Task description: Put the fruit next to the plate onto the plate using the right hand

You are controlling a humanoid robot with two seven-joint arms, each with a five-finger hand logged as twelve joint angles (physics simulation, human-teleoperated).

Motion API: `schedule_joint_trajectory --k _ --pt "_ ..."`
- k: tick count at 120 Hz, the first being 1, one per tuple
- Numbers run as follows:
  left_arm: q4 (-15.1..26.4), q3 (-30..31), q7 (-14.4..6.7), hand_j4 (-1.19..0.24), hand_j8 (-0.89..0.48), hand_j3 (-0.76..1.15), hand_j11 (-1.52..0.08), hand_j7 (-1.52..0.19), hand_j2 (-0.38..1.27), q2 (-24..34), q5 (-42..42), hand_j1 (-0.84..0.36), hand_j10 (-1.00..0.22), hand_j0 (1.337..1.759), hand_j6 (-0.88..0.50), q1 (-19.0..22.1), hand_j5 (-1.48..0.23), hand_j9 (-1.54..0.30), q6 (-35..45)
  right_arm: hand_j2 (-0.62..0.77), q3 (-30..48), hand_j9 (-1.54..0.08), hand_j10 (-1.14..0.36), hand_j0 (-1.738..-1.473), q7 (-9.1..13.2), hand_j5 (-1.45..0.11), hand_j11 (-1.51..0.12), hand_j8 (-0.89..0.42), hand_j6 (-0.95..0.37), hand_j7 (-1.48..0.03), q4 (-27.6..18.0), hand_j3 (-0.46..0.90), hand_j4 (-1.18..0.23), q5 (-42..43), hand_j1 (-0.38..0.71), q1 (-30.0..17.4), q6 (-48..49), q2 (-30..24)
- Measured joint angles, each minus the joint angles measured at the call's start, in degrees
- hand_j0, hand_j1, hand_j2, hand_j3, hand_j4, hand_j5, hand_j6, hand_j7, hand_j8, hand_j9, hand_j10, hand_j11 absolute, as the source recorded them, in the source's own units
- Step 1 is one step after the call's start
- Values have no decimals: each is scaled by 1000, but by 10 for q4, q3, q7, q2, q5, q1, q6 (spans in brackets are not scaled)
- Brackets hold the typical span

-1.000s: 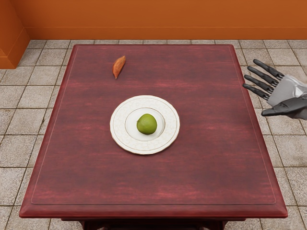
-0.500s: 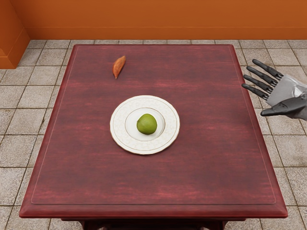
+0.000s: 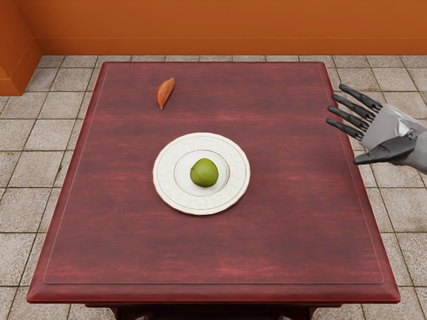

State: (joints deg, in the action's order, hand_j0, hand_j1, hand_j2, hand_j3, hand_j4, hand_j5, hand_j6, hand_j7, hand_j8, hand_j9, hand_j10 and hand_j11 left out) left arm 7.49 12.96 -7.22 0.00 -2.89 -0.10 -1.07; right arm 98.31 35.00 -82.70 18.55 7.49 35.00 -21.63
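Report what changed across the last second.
The right hand shifted slightly left in the picture, toward the table, fingers spread, holding nothing. The green fruit on the plate and the orange piece near the far left corner stayed put.

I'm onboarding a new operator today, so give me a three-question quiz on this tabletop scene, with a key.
1. True or false: the round green fruit lies on the white round plate.
2. Pick one: the right hand is A) open and holding nothing, at the table's right edge; B) shut on the fruit; C) pressed flat on the plate.
3. Fill in: the slim orange-brown item lies on the dark red wooden table near its far-____ corner.
Key: 1 true; 2 A; 3 left.
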Motion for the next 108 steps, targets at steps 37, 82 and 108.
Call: schedule_joint_trajectory --k 37,82,108 --pt "1 1 1 -12 -12 0 -15 -15 2 0 1 335 -12 1658 -12 -1 -15 -15 -1 1 21 0 1 -1658 0 0 0 1 1 0 -1 0 0 -4 -349 -10 0 -4" --pt "3 1 2 -12 -12 0 -15 -15 2 0 2 336 -11 1658 -12 -1 -15 -15 -1 1 21 0 1 -1658 0 0 0 1 1 0 -1 0 0 -5 -349 -11 0 -4" --pt "2 1 1 -12 -12 0 -15 -15 2 0 2 336 -11 1658 -12 -1 -15 -15 -1 1 19 0 1 -1658 0 0 0 1 1 0 -2 0 0 -5 -349 -9 0 -2"
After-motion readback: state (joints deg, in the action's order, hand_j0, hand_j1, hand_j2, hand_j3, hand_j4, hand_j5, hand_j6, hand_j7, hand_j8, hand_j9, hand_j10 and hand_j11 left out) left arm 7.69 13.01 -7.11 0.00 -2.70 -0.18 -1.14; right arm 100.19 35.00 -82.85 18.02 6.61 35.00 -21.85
